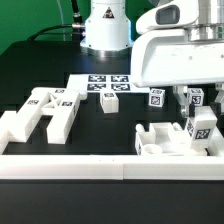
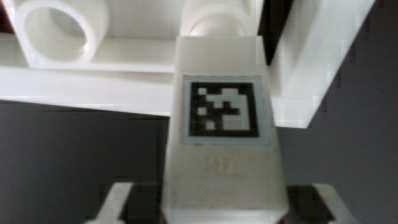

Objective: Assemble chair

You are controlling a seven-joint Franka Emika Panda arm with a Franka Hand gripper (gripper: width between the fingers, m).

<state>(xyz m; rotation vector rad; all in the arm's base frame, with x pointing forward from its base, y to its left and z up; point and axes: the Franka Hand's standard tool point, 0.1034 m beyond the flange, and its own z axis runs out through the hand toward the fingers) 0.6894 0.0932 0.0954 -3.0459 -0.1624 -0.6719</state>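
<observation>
The gripper (image 2: 217,205) clasped a tagged leg (image 2: 221,110) over the seat (image 1: 160,140), beside the wall (image 1: 70,162). The step wanted it held plumb, centred on what looked like a socket (image 2: 80,58), then pressed gently.

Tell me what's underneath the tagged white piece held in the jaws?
The boxy white seat part, with a round hole showing. The tagged piece itself hides the spot beneath its tip.

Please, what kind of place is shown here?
Probably a robotics lab bench: a robot arm's base, a marker board of square tags, and tagged white chair parts on a black table.
</observation>
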